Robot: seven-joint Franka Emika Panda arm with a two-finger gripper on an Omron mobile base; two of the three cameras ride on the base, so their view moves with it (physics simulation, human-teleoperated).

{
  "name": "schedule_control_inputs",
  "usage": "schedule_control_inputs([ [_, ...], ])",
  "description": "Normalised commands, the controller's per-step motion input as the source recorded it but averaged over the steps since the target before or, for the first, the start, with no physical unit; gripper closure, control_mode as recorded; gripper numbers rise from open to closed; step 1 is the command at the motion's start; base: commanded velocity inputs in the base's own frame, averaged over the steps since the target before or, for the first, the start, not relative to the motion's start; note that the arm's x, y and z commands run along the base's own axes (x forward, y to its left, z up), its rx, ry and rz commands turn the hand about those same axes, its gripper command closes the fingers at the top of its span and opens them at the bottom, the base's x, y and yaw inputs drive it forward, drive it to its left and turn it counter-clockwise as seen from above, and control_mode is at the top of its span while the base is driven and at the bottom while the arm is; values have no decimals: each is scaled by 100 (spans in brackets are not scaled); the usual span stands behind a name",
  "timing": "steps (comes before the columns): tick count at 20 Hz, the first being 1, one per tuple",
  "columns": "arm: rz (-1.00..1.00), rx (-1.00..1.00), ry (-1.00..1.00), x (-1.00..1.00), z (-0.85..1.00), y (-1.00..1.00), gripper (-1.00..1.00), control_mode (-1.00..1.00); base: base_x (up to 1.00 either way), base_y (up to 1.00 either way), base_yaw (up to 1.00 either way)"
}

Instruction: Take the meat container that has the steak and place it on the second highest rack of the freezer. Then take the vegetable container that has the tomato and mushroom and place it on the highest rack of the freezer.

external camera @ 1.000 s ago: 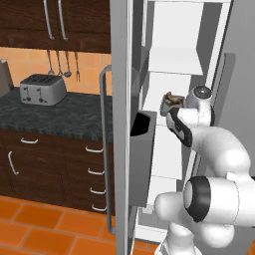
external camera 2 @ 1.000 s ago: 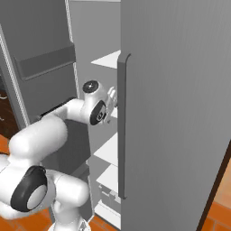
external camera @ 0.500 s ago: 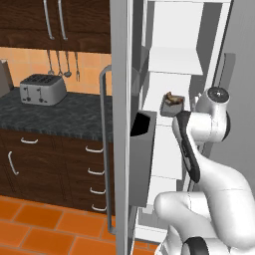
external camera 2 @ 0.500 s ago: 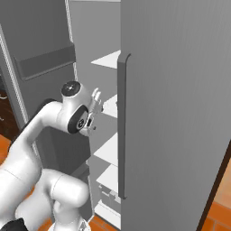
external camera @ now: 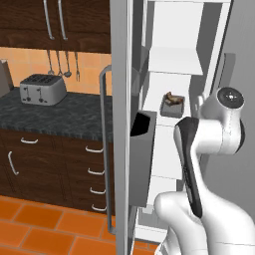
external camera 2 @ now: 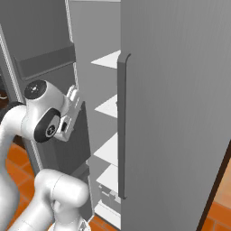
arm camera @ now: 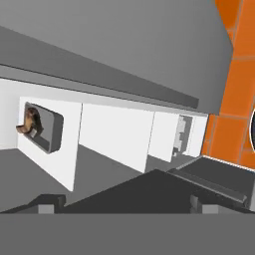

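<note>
The steak [external camera: 173, 98] in its container [external camera: 173, 106] sits on the second highest rack [external camera: 167, 92]; the gripper [arm camera: 124, 204], apart from it, is open and holds nothing.

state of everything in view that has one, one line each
freezer: door open
meat container: on the second highest rack, upright, free of the gripper
steak: in the meat container
highest rack: bare
door bin: on the open door
gripper: apart from the container; open or shut, cannot tell
toaster: on the counter
</note>
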Motion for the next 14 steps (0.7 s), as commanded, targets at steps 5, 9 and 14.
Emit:
schedule_control_inputs([
  [5,10,2,1,-51,54,17,-100,-100,0,0,0],
  [9,0,0,0,-21,13,-10,-100,-100,0,0,0],
  [14,0,0,0,-6,0,0,-100,-100,0,0,0],
])
